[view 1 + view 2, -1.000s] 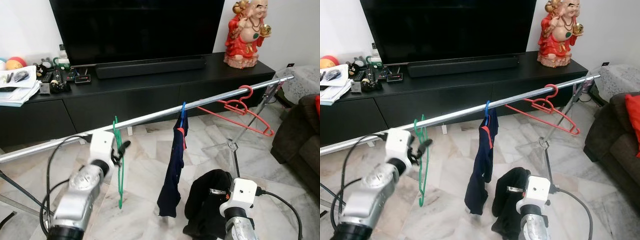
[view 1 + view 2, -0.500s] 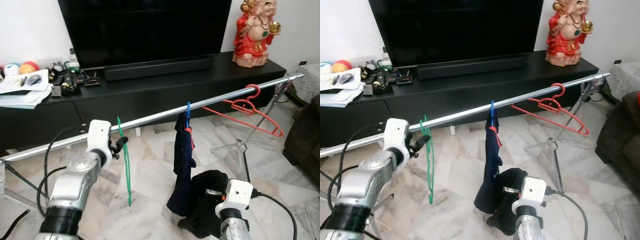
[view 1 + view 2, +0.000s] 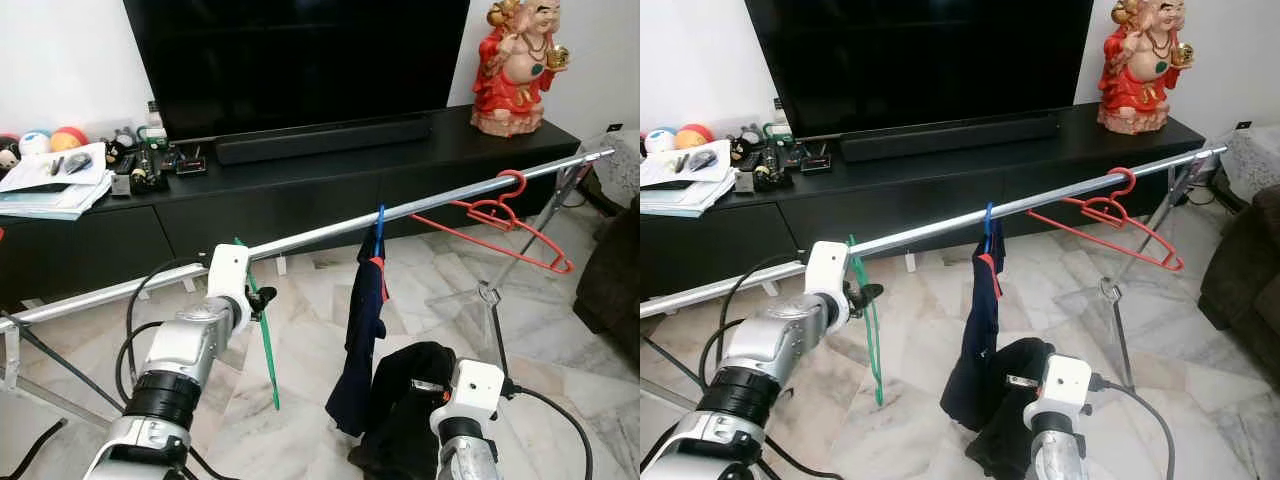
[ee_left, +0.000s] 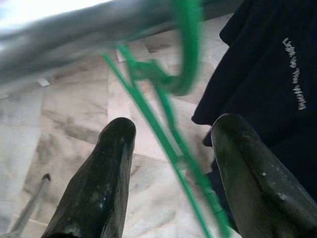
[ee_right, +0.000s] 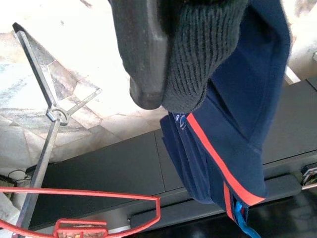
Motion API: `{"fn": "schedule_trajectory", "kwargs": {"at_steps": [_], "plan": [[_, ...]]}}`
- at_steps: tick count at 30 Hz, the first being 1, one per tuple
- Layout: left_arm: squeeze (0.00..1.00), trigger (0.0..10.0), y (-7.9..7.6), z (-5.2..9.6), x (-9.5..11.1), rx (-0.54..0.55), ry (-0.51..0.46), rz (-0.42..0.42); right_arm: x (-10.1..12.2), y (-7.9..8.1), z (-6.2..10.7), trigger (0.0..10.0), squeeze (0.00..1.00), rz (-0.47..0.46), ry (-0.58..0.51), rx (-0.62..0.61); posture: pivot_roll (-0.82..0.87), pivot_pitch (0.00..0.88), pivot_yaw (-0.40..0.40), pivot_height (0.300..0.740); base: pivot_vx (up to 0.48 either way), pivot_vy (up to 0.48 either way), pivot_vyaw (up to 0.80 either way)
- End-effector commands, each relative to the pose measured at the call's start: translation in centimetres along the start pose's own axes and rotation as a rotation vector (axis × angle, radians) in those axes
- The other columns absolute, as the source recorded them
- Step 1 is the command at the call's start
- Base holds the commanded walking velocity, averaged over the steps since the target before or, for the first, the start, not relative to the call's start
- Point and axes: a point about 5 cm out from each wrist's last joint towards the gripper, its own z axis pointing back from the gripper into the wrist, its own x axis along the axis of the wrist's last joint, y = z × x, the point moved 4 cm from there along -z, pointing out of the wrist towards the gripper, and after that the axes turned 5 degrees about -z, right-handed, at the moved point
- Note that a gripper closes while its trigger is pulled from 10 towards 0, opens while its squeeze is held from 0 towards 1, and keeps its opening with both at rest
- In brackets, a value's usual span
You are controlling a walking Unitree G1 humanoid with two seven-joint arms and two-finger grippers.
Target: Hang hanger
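Marble floor (image 3: 300, 350) runs under a long metal rail (image 3: 320, 232) that crosses the room ahead of a black TV bench (image 3: 300, 170), and the work is at the near-left stretch of that rail.

From the left wrist view, the left gripper (image 4: 171, 163) has its jaws spread wide, with the green hanger (image 4: 168, 114) passing through the gap; neither finger appears to press on it, though the blur leaves that uncertain. The hanger's hook curls over the rail, so it looks to be carrying its own weight. In the head views the green hanger (image 3: 868, 320) dangles from the rail just beside the left gripper (image 3: 262, 298), its body tilted toward the floor.

The right gripper (image 5: 148, 54) is low, with a black knitted cloth (image 5: 203, 49) wrapped against one finger; a grip seems likely, but how far the jaws stand apart cannot be told. The same cloth (image 3: 410, 400) hangs in a heap in front of that arm.

Farther along the rail hang a navy garment (image 3: 362, 330) on a blue hanger (image 3: 378, 222) and a red hanger (image 3: 495, 215).

By my reading, the hanging step is all but finished: hook on, jaws released. The next move calls for drawing the left gripper straight back without snagging the green wire, checking that the hook stays seated.
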Motion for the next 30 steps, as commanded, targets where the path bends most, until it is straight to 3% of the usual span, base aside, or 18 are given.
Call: {"fn": "schedule_trajectory", "kwargs": {"at_steps": [1, 10, 11, 12, 13, 30], "plan": [[0.0, 10.0, -0.1, -0.3, 0.4, 0.007, -0.005, -0.004, 0.5, 0.5, -0.2, 10.0, 0.0, 0.002, -0.027, 0.011, 0.04, 0.02, 0.096, 0.74, 0.0, 0.0, 0.0], [0.0, 10.0, 0.8, -1.0, -0.1, 0.127, 0.017, 0.033, 0.2, 0.4, -0.1, 10.0, 0.0, 0.001, -0.019, 0.01, 0.03, 0.027, 0.097, 0.74, 0.0, 0.0, 0.0], [0.0, 3.6, 0.9, -1.1, -0.2, 0.139, 0.019, 0.032, 0.2, 0.4, -0.2, 10.0, 0.0, 0.003, -0.019, 0.012, 0.03, 0.029, 0.096, 0.74, 0.0, 0.0, 0.0], [0.0, 3.6, 1.0, -1.1, -0.2, 0.145, 0.02, 0.034, 0.2, 0.4, -0.2, 10.0, 0.0, 0.004, -0.019, 0.013, 0.03, 0.029, 0.095, 0.74, 0.0, 0.0, 0.0], [0.0, 0.0, 1.0, -1.1, -0.2, 0.15, 0.018, 0.035, 0.3, 0.4, -0.2, 10.0, 0.0, 0.004, -0.02, 0.013, 0.03, 0.031, 0.095, 0.74, 0.0, 0.0, 0.0], [0.0, 0.0, 0.9, -1.3, -0.4, 0.127, 0.005, 0.033, 0.1, 0.7, -0.2, 10.0, 0.0, 0.004, -0.013, 0.022, 0.03, 0.037, 0.094, 0.74, 0.0, 0.0, 0.0]]}}
